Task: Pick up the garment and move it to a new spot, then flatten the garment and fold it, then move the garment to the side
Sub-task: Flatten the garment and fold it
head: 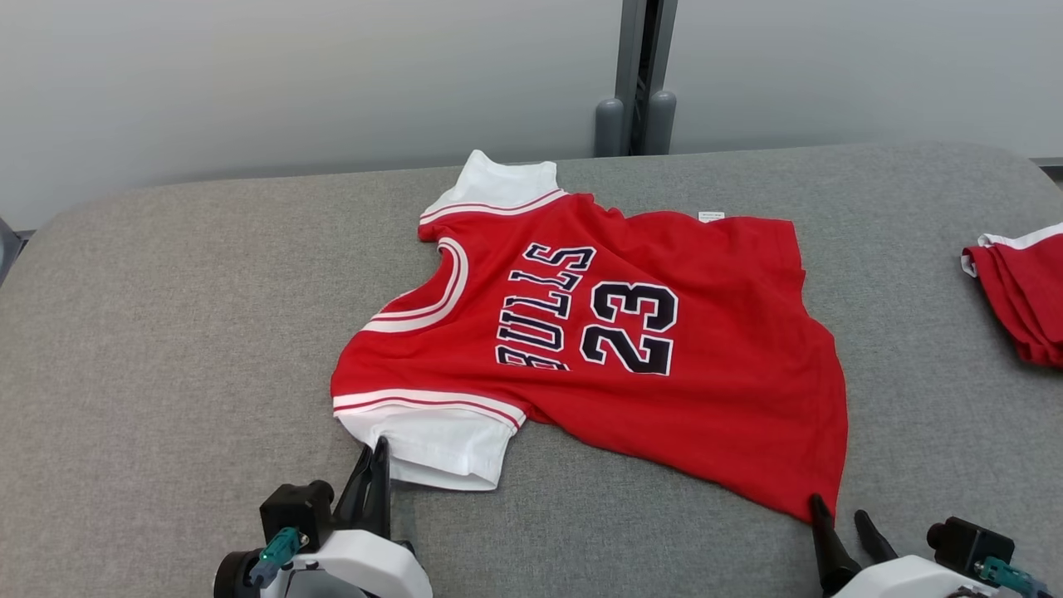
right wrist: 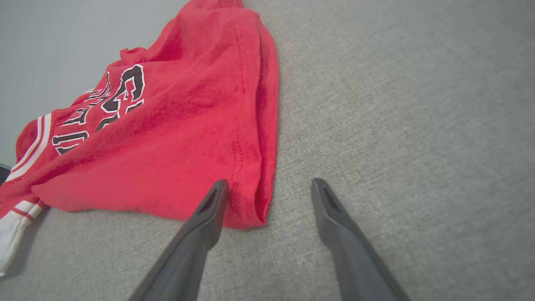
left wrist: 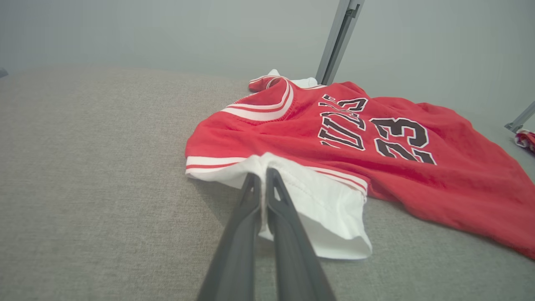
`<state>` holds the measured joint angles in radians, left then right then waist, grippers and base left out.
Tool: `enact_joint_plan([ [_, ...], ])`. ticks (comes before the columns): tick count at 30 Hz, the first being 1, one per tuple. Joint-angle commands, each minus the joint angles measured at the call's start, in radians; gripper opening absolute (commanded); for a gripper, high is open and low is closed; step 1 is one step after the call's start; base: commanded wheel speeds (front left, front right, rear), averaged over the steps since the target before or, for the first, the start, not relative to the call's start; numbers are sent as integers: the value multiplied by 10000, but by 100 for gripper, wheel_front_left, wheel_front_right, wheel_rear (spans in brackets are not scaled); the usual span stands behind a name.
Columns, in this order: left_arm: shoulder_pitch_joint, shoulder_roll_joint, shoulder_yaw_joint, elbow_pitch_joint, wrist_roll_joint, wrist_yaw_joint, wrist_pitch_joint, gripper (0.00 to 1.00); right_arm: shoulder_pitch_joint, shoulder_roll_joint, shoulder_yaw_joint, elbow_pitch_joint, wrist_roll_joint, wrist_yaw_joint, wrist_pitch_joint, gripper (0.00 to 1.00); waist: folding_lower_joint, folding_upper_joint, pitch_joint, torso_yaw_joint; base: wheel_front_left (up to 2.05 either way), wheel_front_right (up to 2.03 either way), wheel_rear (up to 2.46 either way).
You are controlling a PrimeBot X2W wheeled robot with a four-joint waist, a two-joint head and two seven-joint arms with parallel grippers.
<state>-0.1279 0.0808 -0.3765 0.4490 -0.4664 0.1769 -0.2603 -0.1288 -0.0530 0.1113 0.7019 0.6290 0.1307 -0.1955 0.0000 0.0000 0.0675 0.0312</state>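
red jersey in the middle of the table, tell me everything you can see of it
The jersey is a red knit shirt with short white sleeves, red-and-white striped trim, and BULLS 23 printed in black with white outlines. It lies print up, spread but wrinkled, on the grey fabric table, neck toward the robot's left. The left pincer is shut on the near white sleeve; the open right pincer sits at the near hem corner, one finger against it.

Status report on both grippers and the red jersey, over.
Left gripper shut on white sleeve of jersey. Right gripper open at red hem corner. Jersey spread on grey table, wrinkled, unfolded. Another red garment far right, apart.
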Motion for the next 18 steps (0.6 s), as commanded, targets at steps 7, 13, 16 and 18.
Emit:
enact_joint_plan([
  [7, 109, -17, 95, 2, 201, -89, -59, 0, -227, 94, 818, 548, 899, 1, 351, 31, 0, 0, 26, 81, 0, 0, 0],
  [13, 87, -53, 206, -19, 213, -142, -59, 0, -517, 22, 1155, 279, 1324, -1, 150, 0, 0, 0, -13, 82, 0, 0, 0],
  [16, 28, -27, 255, -163, 220, -266, -59, 0, -779, -90, 965, -90, 1347, -1, -37, 0, 0, 0, -76, 33, 0, 0, 0],
  [18, -82, -8, 294, -331, 125, -388, -59, 0, -936, -240, 902, -433, 1281, -1, -18, 0, 0, 0, -116, -8, 0, 0, 0],
])
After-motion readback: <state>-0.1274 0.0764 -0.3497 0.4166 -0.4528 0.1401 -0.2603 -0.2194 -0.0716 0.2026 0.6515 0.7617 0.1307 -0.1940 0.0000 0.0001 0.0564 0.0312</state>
